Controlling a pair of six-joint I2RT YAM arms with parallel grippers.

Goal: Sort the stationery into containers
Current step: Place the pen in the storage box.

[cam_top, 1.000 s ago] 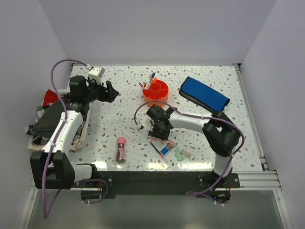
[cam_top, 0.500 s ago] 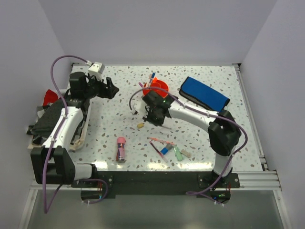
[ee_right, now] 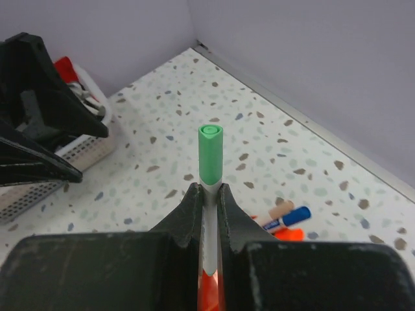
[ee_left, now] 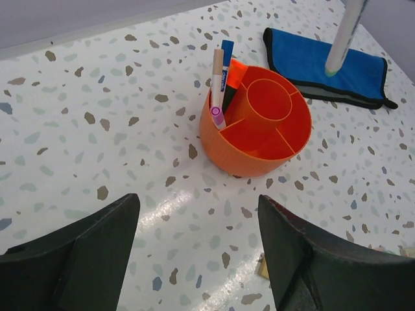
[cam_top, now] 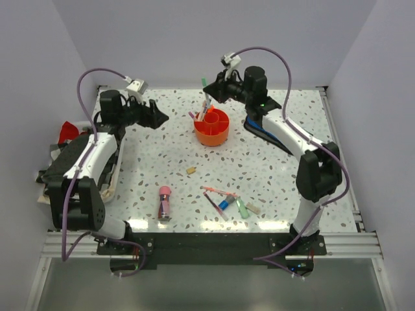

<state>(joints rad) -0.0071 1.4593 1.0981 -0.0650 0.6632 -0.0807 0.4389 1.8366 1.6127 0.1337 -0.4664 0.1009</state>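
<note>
While the right hand [ee_right: 207, 194] is pinching the green-capped pen [ee_right: 210, 150] upright above the orange caddy [ee_left: 241, 163], it should be descending straight, aiming the tip into a ring compartment [ee_left: 262, 137]. The left hand [ee_left: 198, 210] is hovering spread nearby, with other pens [cam_top: 224, 197] lying on the surface [cam_top: 279, 172].
</note>
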